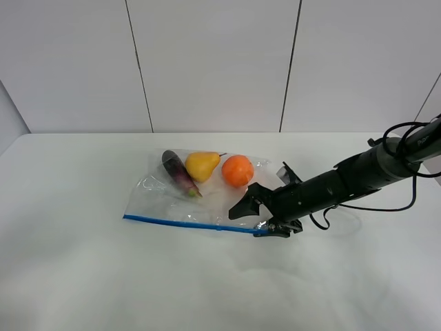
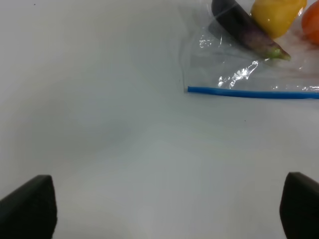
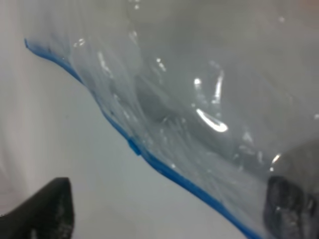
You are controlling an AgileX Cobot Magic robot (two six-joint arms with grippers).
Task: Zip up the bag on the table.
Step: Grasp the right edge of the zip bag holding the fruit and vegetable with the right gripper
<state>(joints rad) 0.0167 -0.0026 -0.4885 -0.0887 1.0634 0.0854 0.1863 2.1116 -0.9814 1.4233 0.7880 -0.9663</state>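
Right tool (image 1: pixel 249 222), spread, straddles the blue strip (image 3: pixel 167 171) of the bag (image 1: pixel 207 200), clearest in its wrist view.

yellow pear (image 1: pixel 202 165) lying on its side, dark purple eggplant (image 1: pixel 180 173) just left of the pear, orange (image 1: pixel 238 170) just right of the pear, pale panelled wall (image 1: pixel 207 62) with dark seams behind the pear

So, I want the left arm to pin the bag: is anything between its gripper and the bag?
Nothing visible. Only bare table lies between the left gripper and the bag; the right gripper is at the far end of its strip.
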